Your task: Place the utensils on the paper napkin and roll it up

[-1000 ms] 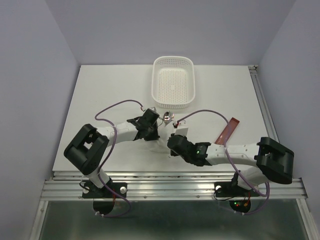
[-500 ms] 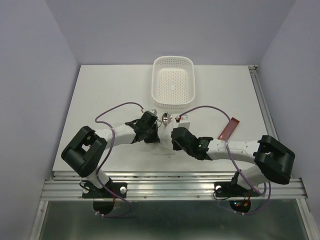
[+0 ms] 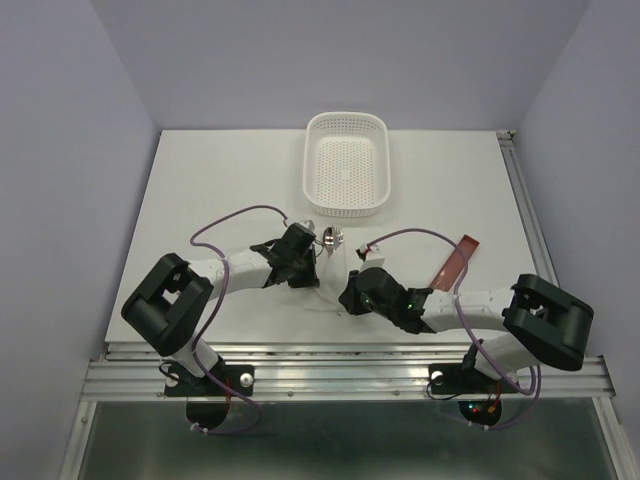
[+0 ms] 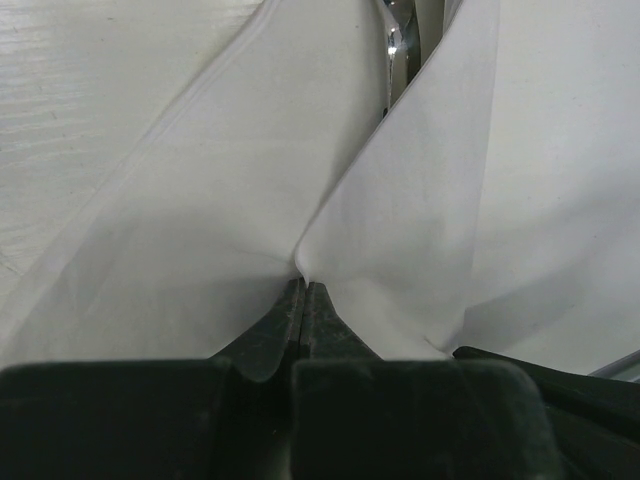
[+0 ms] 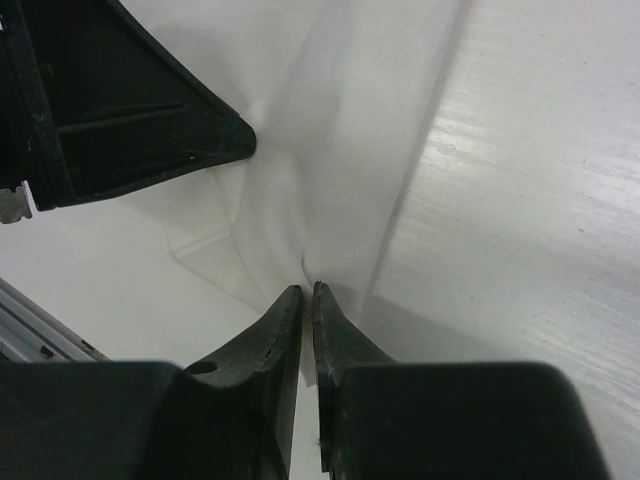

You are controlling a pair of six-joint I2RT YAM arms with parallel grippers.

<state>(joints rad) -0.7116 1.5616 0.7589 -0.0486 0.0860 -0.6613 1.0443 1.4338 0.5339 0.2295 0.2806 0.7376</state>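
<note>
One paper napkin [image 3: 335,272], one spoon [image 3: 333,237], one white basket [image 3: 346,119] and one flat red strip [image 3: 455,260] share the worktop [image 3: 220,190] with my two grippers. The napkin lies near the middle of the near edge, rumpled into folds between my arms. The spoon is tucked into those folds on the side toward the basket, with only its shiny metal end showing. My left gripper [image 4: 303,285] is clamped fully together on a raised fold of the napkin, its jaws meeting with the paper drawn into the seam. My right gripper [image 5: 307,290] comes in from the opposite side, jaws a hairline apart, with the napkin's creases gathering at the tips where it pinches the edge. The basket stands at the middle of the far edge. The red strip lies toward the right edge, well apart from the napkin.
</note>
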